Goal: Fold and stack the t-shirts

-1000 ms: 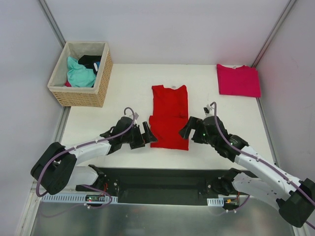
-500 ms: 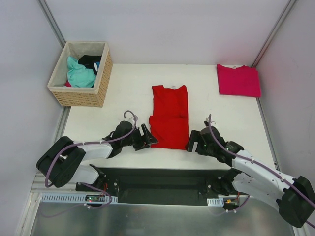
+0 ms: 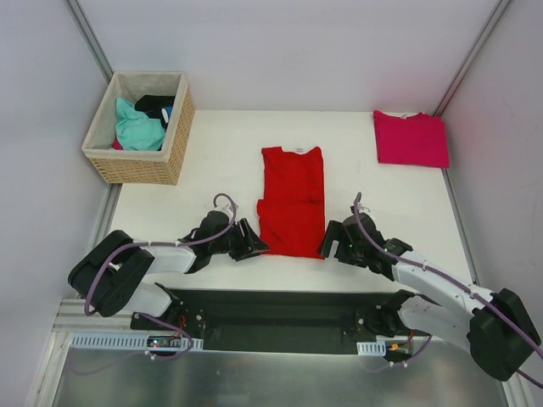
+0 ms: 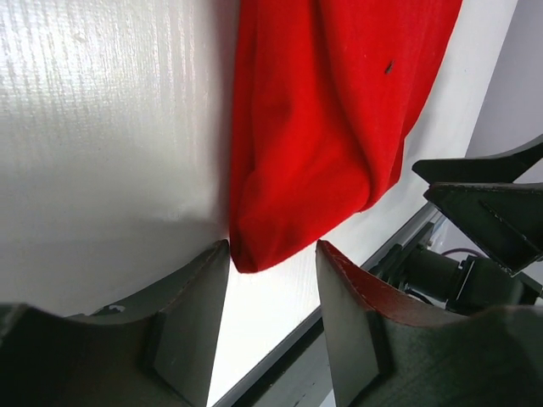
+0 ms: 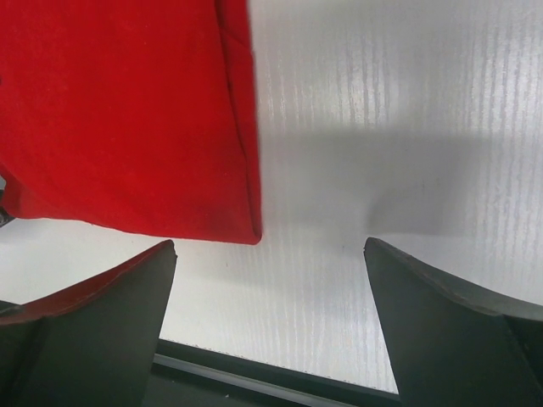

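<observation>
Two shirts on your counter (image 3: 212,161): the folded red t-shirt (image 3: 292,202) mid-counter and the pink t-shirt (image 3: 411,138) far right, your left end effector (image 4: 271,248) narrow around the red's near-left corner, grip unclear, and your right end effector (image 5: 270,244) gaping wide at its near-right corner.

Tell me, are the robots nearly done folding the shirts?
Not yet. The pink t-shirt lies folded at the far right. The red t-shirt is partly folded; the left gripper has its near corner between open fingers, the right gripper open beside the other. Finishing and stacking are left; the basket holds clothes.
</observation>
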`<state>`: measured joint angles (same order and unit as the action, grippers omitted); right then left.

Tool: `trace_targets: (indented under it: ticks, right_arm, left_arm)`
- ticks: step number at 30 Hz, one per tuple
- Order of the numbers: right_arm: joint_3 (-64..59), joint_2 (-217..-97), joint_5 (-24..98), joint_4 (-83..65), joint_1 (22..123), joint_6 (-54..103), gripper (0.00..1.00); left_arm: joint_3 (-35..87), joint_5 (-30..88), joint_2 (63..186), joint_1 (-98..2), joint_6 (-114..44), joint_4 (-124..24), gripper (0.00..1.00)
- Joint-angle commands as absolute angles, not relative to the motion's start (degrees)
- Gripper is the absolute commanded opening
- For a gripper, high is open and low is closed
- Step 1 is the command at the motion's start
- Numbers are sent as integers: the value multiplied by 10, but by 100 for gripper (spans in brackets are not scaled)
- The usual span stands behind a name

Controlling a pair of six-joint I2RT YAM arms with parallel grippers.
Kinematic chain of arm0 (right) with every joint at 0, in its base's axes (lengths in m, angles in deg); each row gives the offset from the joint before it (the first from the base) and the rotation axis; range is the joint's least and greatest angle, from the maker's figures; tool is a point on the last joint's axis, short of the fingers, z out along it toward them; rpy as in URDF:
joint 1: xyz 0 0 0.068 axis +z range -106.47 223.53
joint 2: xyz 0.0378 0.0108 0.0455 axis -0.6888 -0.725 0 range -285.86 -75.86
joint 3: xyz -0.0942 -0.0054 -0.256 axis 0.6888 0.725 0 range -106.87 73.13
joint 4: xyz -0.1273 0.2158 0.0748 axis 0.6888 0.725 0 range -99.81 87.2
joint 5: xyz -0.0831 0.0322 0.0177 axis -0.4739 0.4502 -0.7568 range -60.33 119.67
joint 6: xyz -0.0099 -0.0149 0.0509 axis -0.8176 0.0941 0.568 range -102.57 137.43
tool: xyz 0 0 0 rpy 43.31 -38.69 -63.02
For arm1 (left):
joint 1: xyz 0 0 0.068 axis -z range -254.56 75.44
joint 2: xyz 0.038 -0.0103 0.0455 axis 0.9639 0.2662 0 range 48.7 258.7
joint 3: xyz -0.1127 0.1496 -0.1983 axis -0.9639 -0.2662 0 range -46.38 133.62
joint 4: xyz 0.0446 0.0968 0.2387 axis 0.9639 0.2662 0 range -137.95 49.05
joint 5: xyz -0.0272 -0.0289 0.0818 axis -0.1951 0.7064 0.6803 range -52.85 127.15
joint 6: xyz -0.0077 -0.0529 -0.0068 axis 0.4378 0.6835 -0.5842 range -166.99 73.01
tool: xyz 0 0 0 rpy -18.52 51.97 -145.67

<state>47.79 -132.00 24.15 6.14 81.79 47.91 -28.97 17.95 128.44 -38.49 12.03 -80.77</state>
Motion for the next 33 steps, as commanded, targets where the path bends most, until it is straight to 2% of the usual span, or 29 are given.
trace_targets:
  ticks: [1,2,8,13,23,25,33]
  right_arm:
    - [474,-1332,254,34,811,484,98]
    - [474,-1332,255,31,809,484,98]
    - [482,-1349,284,4,790,491,99]
    - [518,-1364,348,-54,757,507,99]
    - [562,-1431,441,-163,734,560,99]
    - [566,-1434,451,-166,733,567,97]
    - [593,-1349,434,-89,733,567,96]
  left_arm:
    - [-310,190,1305,-381,108,-774,43]
    - [-310,190,1306,-381,107,-777,38]
    - [-308,192,1331,-381,108,-791,19]
    - [-306,187,1351,-381,114,-810,9]
    - [-301,181,1354,-381,113,-813,4]
    - [-301,182,1352,-381,113,-810,4]
    - [-301,185,1354,-381,113,-810,3]
